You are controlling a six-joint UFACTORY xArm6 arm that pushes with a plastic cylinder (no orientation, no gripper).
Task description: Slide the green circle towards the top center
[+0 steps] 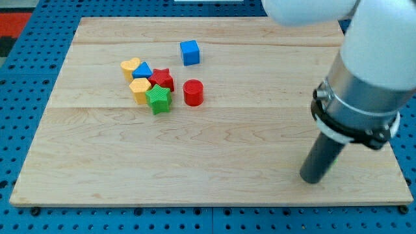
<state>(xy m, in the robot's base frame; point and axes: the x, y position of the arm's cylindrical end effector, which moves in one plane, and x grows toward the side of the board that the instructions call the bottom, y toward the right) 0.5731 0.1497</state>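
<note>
My tip (313,177) rests on the wooden board (195,169) at the view's lower right, far from all the blocks but the green circle. Only a sliver of the green circle shows in this view; my arm hides part of the board's right side. The only other green block is a green star (158,99) at the view's left centre. It touches a red star (162,79) above it and a yellow hexagon-like block (140,90) to its left.
A yellow heart (130,66) and a blue triangular block (142,70) sit at the top of that cluster. A red cylinder (193,92) stands just right of the green star. A blue cube (189,52) stands alone above them.
</note>
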